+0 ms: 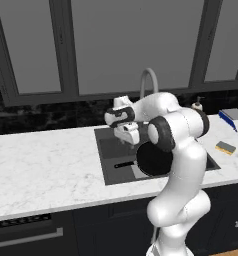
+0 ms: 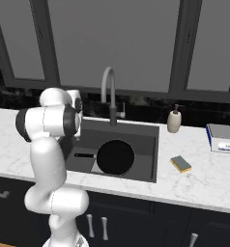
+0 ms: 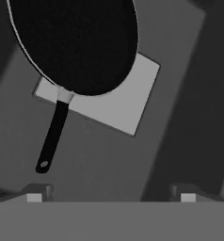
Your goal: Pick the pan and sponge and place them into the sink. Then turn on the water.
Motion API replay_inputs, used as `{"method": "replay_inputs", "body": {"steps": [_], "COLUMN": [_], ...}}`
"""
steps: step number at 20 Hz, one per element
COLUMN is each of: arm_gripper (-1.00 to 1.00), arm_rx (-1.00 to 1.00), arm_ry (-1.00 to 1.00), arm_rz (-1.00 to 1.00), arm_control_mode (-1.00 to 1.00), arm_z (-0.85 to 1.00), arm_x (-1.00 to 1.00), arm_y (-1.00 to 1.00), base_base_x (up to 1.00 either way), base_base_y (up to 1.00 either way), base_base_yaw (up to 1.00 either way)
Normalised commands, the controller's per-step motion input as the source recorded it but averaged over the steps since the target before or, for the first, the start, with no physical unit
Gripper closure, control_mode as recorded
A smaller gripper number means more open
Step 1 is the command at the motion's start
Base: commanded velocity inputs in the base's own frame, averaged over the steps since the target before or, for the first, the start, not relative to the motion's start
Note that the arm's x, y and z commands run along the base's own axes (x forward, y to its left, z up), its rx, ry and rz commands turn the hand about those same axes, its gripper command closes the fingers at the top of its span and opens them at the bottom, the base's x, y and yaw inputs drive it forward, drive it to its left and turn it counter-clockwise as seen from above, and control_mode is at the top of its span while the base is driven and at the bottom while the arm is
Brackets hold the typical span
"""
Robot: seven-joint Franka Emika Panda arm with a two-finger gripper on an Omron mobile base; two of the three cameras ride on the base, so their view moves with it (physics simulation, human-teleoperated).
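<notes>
**Gripper over sink, pan down, sponge next**

Gripper (image 1: pixel 127 134) hangs above the sink's left half, fingers spread w/ nothing between them; in the hand view the two tips (image 3: pixel 34 192) stand wide apart over bare basin floor.

Largest to smallest:
- Counter (image 1: pixel 41 170): white marble, runs both sides of the basin.
- Sink (image 2: pixel 146 137): dark recessed basin, pale square plate (image 3: pixel 128 101) at its bottom.
- Tap (image 2: pixel 108 91): tall arched gooseneck at the back edge, no water seen.
- Pan (image 2: pixel 115 157): flat in the basin, partly over the plate, handle (image 2: pixel 84 155) pointing to the basin's left.
- Soap bottle (image 2: pixel 174 120): back right of the basin.
- Sponge (image 2: pixel 180 163): on the counter just right of the basin, apart from all else.

Judgement: pan part looks done; sponge pick is the step in hand. To do it well: lift clear of the basin rim first, swing right, come down square over the sponge, line fingers across its short sides, close gently since it's prob. soft. Keep clear of the bottle and tap.
</notes>
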Motion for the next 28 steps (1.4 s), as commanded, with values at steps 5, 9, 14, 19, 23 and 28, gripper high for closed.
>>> {"method": "replay_inputs", "body": {"steps": [5, 9, 14, 19, 23, 28], "arm_gripper": [-1.0, -1.0, -1.0, -1.0, -1.0, -1.0], "arm_rx": [-0.12, -0.08, -0.01, 0.03, 0.1, 0.09], "arm_ry": [-0.02, 0.0, -0.01, -0.14, -0.13, -0.02], "arm_rz": [0.14, 0.17, 0.22, 0.24, 0.23, 0.18], "arm_control_mode": [-1.0, -1.0, -1.0, -1.0, -1.0, -1.0], "arm_z": [1.0, 0.96, 0.6, 0.08, 0.0, 0.1], "arm_x": [-0.76, -0.78, -0.93, -0.9, -0.72, -0.44], "arm_y": [0.0, 0.0, -0.19, -0.75, -0.98, -1.0], "base_base_x": [0.0, 0.0, 0.0, 0.0, 0.0, 0.0], "base_base_y": [0.0, 0.0, 0.0, 0.0, 0.0, 0.0], "base_base_yaw": [0.0, 0.0, 0.0, 0.0, 0.0, 0.0]}}
